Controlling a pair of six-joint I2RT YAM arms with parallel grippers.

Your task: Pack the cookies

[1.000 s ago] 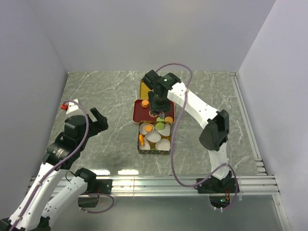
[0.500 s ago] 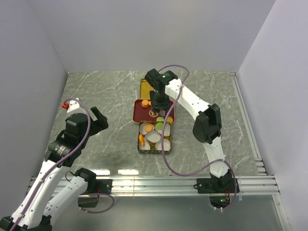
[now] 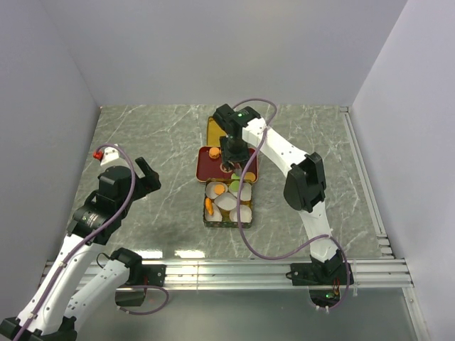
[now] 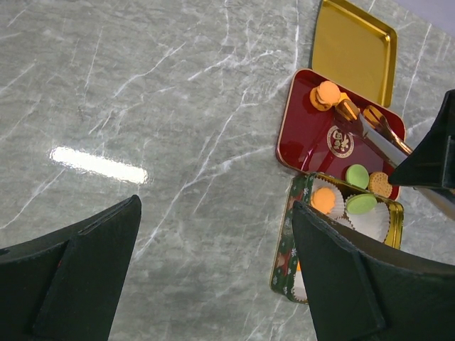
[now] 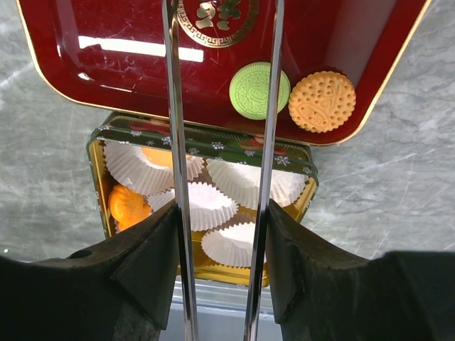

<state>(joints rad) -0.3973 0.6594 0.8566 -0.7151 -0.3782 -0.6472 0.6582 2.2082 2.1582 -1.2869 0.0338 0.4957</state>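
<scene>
The cookies lie in two places. On the red tray (image 5: 106, 71) are a green round (image 5: 259, 90) and a tan round (image 5: 321, 101); orange rounds (image 4: 327, 94) sit at its far end. In the green tin (image 5: 206, 141), white paper cups hold an orange round (image 4: 323, 199) and a green round (image 4: 362, 204), and an orange piece (image 5: 126, 204) lies at the left wall. My right gripper (image 5: 222, 220) is shut on metal tongs (image 5: 173, 106) above the tray (image 3: 210, 169); the tong tips are out of the wrist view. My left gripper (image 4: 213, 270) is open and empty, left of the tin.
A gold lid (image 3: 216, 128) lies behind the red tray. Several empty white paper cups (image 5: 206, 206) fill the rest of the tin. Grey walls close in the table on the left, back and right, and a metal rail (image 3: 227, 270) runs along the near edge.
My right gripper with the tongs has come down a little over the red tray. The left arm has barely moved.
</scene>
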